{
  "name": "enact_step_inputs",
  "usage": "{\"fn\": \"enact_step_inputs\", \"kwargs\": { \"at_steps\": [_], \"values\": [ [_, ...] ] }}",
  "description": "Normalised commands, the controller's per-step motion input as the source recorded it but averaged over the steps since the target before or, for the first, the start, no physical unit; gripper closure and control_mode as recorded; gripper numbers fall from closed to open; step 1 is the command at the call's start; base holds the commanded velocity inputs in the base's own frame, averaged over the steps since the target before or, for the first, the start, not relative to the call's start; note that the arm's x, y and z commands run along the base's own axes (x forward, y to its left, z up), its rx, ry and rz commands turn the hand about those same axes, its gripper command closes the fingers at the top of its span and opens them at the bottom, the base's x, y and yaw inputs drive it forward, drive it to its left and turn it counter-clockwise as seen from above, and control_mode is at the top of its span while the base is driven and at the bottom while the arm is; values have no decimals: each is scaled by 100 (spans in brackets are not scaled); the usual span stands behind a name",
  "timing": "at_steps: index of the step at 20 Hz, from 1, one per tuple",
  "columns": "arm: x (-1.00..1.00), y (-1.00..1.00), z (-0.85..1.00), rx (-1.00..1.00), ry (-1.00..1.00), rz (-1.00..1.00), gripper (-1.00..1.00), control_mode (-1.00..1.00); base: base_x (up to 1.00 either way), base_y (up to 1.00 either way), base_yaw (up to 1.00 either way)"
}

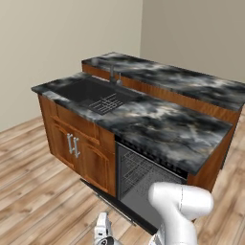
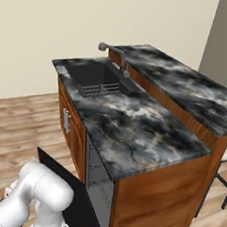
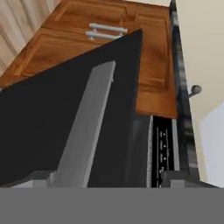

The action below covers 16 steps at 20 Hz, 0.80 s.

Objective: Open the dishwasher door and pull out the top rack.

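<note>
Hand point(image 1: 104, 234) low by lowered dishwasher door point(image 3: 48, 122) — handle point(image 3: 89, 127) between fingertips

Black dishwasher door point(image 3: 43, 127) with silver handle point(image 3: 89, 127); brown wooden cabinets point(image 1: 79, 150) (marbled black-grey countertop point(image 1: 162, 127)); grey wire top rack point(image 1: 143, 174).

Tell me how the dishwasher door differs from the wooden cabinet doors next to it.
The dishwasher door is flat black; the cabinet doors are brown wood with raised panels. The dishwasher door hangs dropped open, showing the top rack inside; the cabinet doors are shut. Its silver bar handle runs along its edge; theirs stand vertical. Both sit under the same marble counter.
</note>
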Motion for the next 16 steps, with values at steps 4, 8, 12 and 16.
{"fn": "enact_step_inputs", "kwargs": {
  "at_steps": [4, 8, 12, 16],
  "values": [
    [-100, 100, 0, -27, -22, 0, -100, -100, 0, 0, 0],
    [-36, 64, 58, -10, -12, 0, -100, -100, 0, 0, 0],
    [16, 13, 99, 2, 0, -5, -100, -100, 0, 0, 0],
    [47, 0, 91, 7, 9, -8, -100, -100, 0, 0, 0]
  ]
}}
